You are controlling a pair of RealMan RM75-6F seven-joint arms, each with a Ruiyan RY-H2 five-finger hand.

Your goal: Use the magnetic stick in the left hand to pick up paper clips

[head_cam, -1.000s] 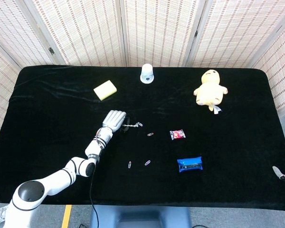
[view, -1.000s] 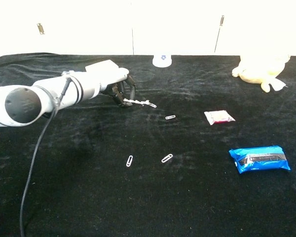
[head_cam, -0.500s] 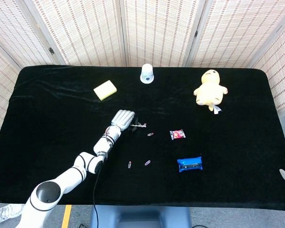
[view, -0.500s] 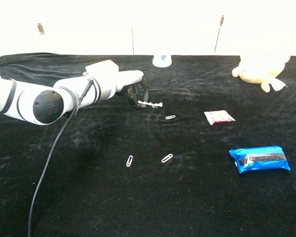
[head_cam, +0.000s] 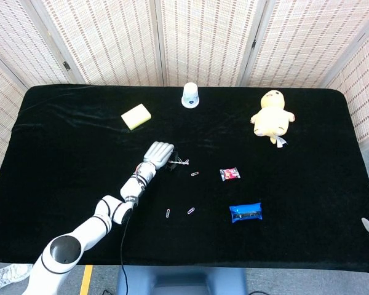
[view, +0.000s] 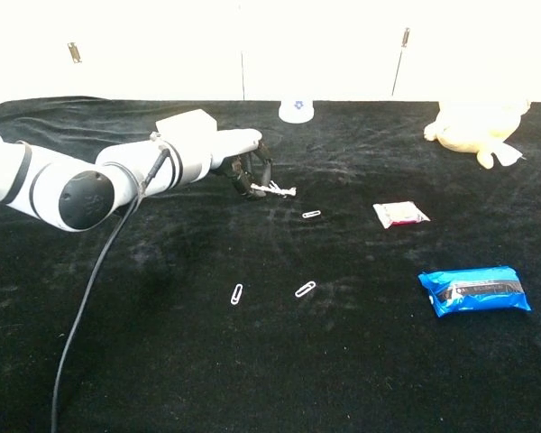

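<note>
Lab setup – screens (head_cam: 203,37), black-draped table (head_cam: 61,153)

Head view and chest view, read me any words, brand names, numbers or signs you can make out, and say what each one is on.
No text can be read in either view.
Blue foil packet: dark printed band, too blurred to read.
Small red and white wrapped packet: print too small to read.
White cup with a blue mark: mark too blurred to read.
Tag on the yellow plush toy: too small to read.

L arm stretched fwd over table, left hand (head_cam: 159,152) fingers curled.
</note>
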